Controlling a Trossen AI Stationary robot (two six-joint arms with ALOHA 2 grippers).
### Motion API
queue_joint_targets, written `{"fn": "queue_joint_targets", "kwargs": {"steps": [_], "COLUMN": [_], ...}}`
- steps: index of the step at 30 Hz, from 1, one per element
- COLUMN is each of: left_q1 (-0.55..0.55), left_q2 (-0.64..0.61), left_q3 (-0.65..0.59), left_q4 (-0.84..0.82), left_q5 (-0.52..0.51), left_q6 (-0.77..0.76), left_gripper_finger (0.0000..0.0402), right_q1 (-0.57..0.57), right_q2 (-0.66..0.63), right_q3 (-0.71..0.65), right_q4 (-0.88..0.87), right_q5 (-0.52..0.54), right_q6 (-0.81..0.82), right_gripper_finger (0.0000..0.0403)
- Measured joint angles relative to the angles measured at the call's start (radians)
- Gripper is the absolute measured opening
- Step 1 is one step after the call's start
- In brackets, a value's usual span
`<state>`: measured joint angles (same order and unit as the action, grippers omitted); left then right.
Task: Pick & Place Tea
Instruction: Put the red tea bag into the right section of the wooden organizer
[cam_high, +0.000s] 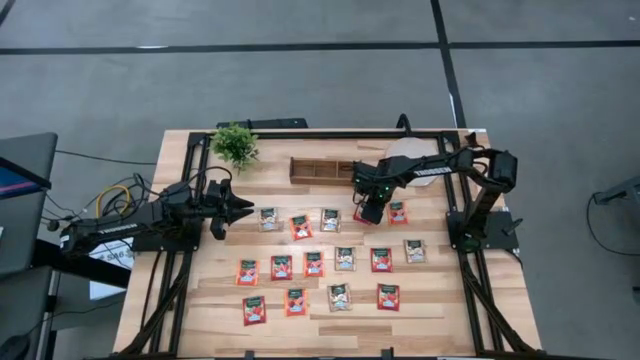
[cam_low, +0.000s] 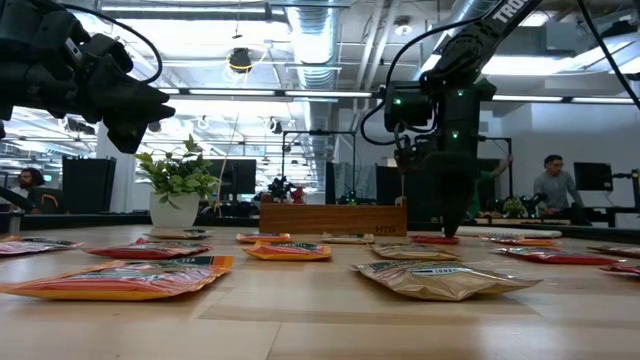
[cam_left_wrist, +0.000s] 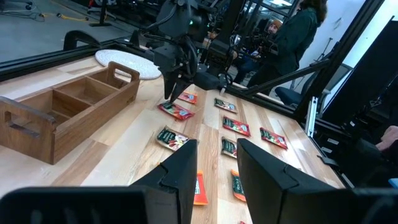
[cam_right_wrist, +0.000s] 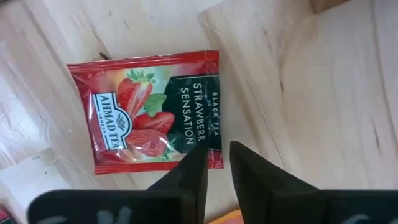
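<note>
Several flat square tea sachets, red-orange and pale, lie in rows on the wooden table (cam_high: 200, 300). One red strawberry sachet (cam_right_wrist: 143, 112) lies flat in the far row (cam_high: 360, 215), near the wooden tray (cam_high: 320, 170). My right gripper (cam_right_wrist: 217, 163) stands over it, pointing down, with its fingers closed to a narrow gap on the sachet's corner; the low view shows its tips down at the tabletop (cam_low: 450, 232). My left gripper (cam_high: 240, 208) waits open at the left side, level above the table, with nothing between its fingers (cam_left_wrist: 216, 165). My right gripper has the red sachet's corner (cam_right_wrist: 213, 160), at the end of the dark band, between its two fingertips. The fingers come from above and point down. The sachet lies flat on the table, not lifted.
The three-compartment wooden tray stands at the far edge, with a round pale disc (cam_high: 425, 160) to its right and a small potted plant (cam_high: 236, 145) to its left. An orange sachet (cam_high: 398, 212) lies just right of the gripper. People show in the room behind the table (cam_low: 553, 185).
</note>
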<state>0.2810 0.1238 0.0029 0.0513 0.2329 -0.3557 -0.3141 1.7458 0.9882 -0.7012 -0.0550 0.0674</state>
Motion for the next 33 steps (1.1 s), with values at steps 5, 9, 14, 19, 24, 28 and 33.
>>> {"fn": "queue_joint_targets", "kwargs": {"steps": [5, 9, 14, 19, 24, 28, 33], "left_q1": [0.000, 0.000, 0.000, 0.000, 0.000, 0.000, 0.000], "left_q2": [0.000, 0.000, 0.000, 0.000, 0.000, 0.000, 0.000], "left_q3": [0.000, 0.000, 0.000, 0.000, 0.000, 0.000, 0.000], "left_q4": [0.000, 0.000, 0.000, 0.000, 0.000, 0.000, 0.000], "left_q5": [0.000, 0.000, 0.000, 0.000, 0.000, 0.000, 0.000], "left_q6": [0.000, 0.000, 0.000, 0.000, 0.000, 0.000, 0.000], "left_gripper_finger": [0.0105, 0.0105, 0.0105, 0.0105, 0.0105, 0.0105, 0.0105], "right_q1": [0.000, 0.000, 0.000, 0.000, 0.000, -0.007, -0.022], "right_q2": [-0.001, -0.002, -0.002, -0.003, -0.003, -0.003, -0.004], "right_q3": [0.001, 0.002, 0.002, 0.002, 0.001, -0.013, -0.037], "right_q4": [-0.001, -0.002, -0.002, -0.002, 0.009, 0.036, 0.058], "right_q5": [-0.001, -0.001, -0.001, -0.001, 0.002, 0.002, 0.001], "right_q6": [-0.017, -0.024, -0.024, -0.025, -0.025, -0.026, -0.024], "right_gripper_finger": [0.0058, 0.0069, 0.0092, 0.0122, 0.0147, 0.0160, 0.0166]}}
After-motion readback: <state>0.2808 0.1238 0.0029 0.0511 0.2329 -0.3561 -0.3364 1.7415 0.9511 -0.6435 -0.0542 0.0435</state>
